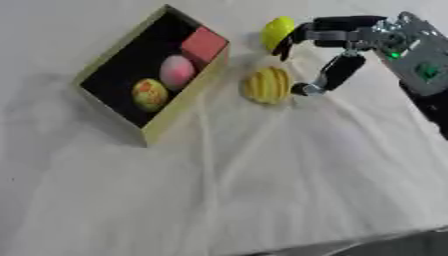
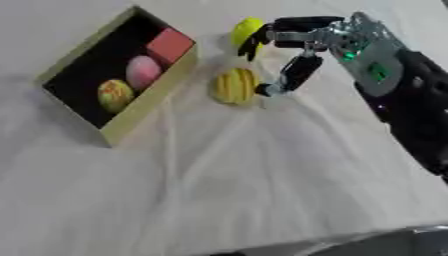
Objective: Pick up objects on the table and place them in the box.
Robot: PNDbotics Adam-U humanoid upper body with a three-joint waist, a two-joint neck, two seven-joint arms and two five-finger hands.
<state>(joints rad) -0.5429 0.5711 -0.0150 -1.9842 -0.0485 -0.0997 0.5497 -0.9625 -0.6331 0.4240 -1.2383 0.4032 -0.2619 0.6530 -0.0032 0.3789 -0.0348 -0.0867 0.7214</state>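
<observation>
Your right hand (image 1: 350, 37) reaches in from two o'clock with its fingers (image 1: 293, 42) spread and relaxed, holding nothing; the fingertips sit just beside the bright yellow object (image 1: 278, 31) at twelve o'clock, and the thumb (image 1: 332, 75) hangs down close to the striped yellow object (image 1: 267, 85) lying on the white cloth (image 1: 262, 190) just right of the box (image 1: 179, 117). The box sits tilted at ten o'clock, and you already have a red block (image 1: 204, 44), a pink ball (image 1: 177, 71) and a yellow-and-red ball (image 1: 150, 94) lined up inside it.
</observation>
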